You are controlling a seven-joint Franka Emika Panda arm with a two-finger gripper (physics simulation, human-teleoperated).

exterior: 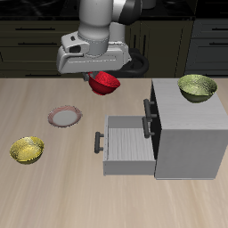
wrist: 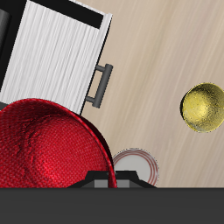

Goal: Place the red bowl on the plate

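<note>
Up in the top centre of the exterior view, the gripper (exterior: 100,78) has its jaws clenched on the red bowl (exterior: 107,84), carried in the air above the table (exterior: 53,191). The plate (exterior: 65,117) lies lower in the frame, toward the left edge, well apart from the bowl. In the wrist view the red bowl (wrist: 48,144) looms large with the plate (wrist: 134,164) peeking out beside it
</note>
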